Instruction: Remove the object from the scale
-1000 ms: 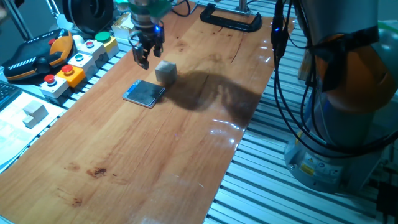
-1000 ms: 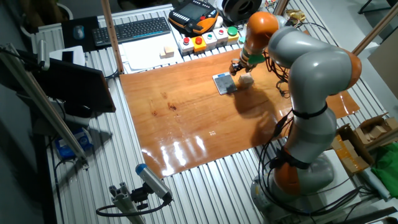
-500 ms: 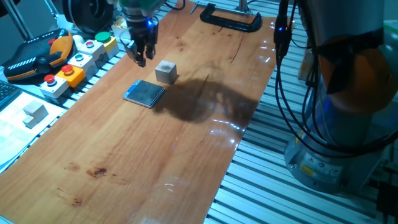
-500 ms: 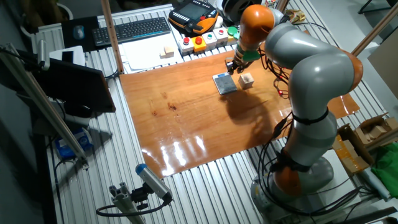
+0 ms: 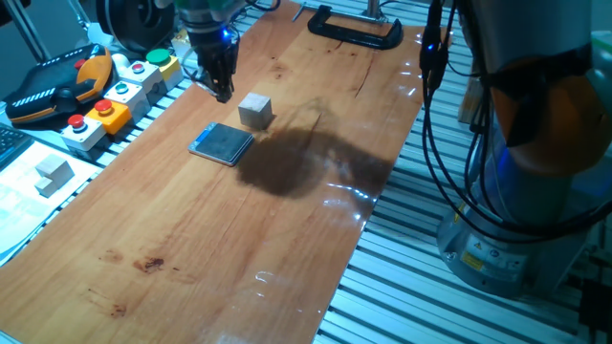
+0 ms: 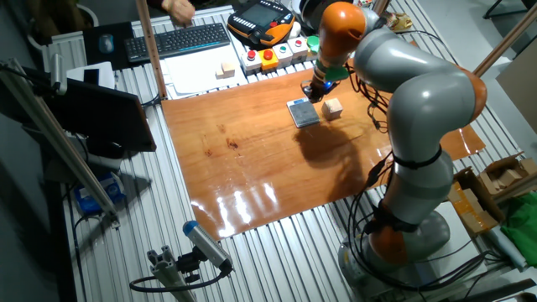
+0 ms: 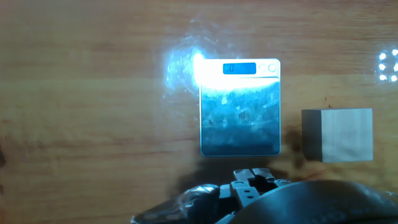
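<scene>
Looks done: cube (image 5: 254, 110) sits on the table (image 5: 287, 239) beside the scale (image 5: 222, 143), not touching it. Gripper (image 5: 220, 88) hangs above both, holding nothing, fingers look pressed together. Nothing left except retreat.

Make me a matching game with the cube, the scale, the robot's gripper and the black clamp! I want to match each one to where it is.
Things:
1. cube
2. scale
3. gripper
4. black clamp

Places:
A. up in the air above the wooden table, holding nothing
B. at the far end of the wooden table
C. flat on the wood with nothing on top, little blue display lit
D. sitting on the wood right next to the scale, not on it

Right pairs: 1-D, 2-C, 3-A, 4-B
</scene>
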Robot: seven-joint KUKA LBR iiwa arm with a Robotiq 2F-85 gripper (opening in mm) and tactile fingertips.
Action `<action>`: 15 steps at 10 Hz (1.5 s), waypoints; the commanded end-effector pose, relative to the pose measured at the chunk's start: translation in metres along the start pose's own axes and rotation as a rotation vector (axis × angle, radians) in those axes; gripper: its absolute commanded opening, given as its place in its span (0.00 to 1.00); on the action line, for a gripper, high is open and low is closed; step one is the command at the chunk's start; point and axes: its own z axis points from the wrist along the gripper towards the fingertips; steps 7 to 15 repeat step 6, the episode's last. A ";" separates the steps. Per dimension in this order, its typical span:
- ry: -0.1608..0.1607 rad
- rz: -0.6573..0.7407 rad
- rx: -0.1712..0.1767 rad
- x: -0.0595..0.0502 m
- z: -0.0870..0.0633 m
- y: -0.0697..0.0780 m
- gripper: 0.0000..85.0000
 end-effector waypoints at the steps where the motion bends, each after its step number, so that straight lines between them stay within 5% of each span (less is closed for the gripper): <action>1: 0.009 -0.025 -0.002 0.000 -0.001 -0.002 0.01; 15: 0.021 -0.036 -0.009 0.000 0.000 -0.003 0.01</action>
